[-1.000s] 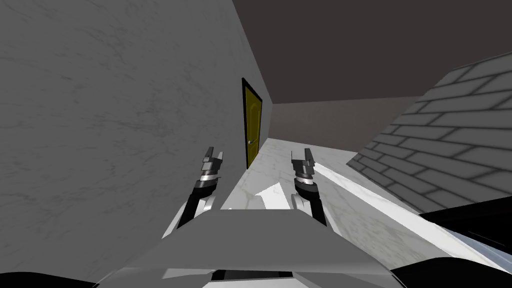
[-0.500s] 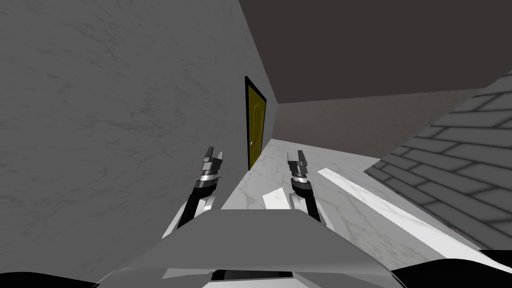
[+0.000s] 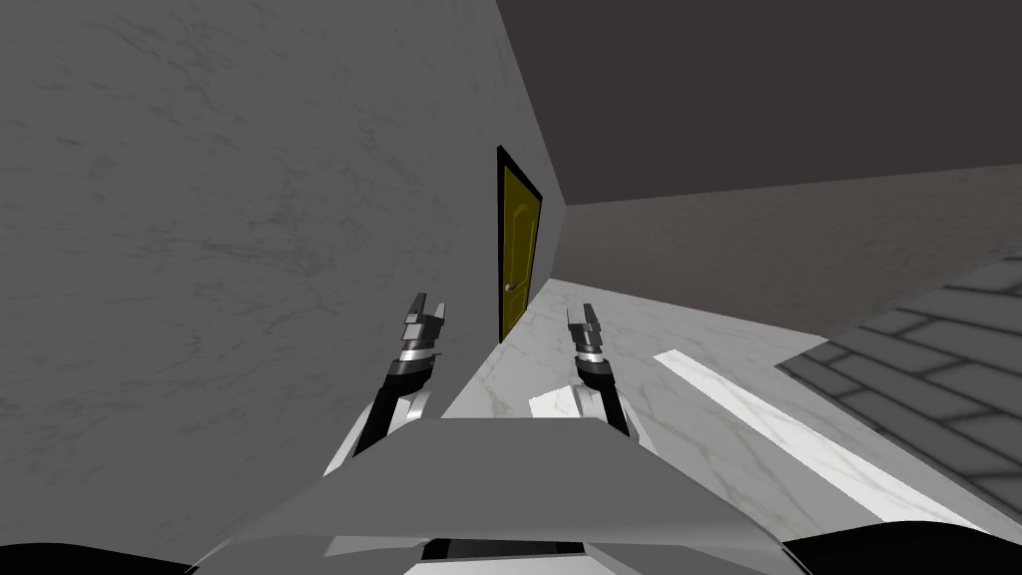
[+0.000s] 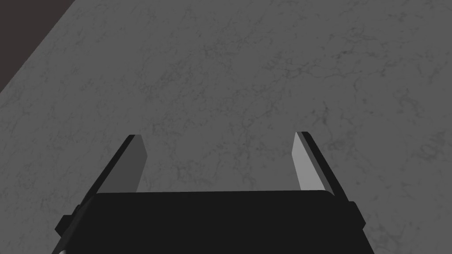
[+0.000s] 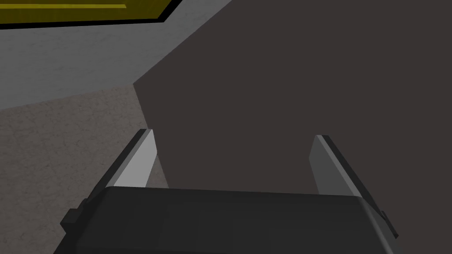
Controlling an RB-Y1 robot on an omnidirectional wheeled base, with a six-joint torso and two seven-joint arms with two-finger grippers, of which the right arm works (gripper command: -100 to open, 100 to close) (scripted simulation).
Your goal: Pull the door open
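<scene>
Door: yellow, shut as far as I can tell, set in grey wall, well ahead of me. Left gripper, right gripper: both spread, empty, well short of door. Change: my base has turned slightly; approach unfinished, handle unreached.

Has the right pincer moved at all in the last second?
Yes. In the head view the right pincer has shifted inward, toward the left pincer, which kept its place. It is also closer to the yellow door.
</scene>
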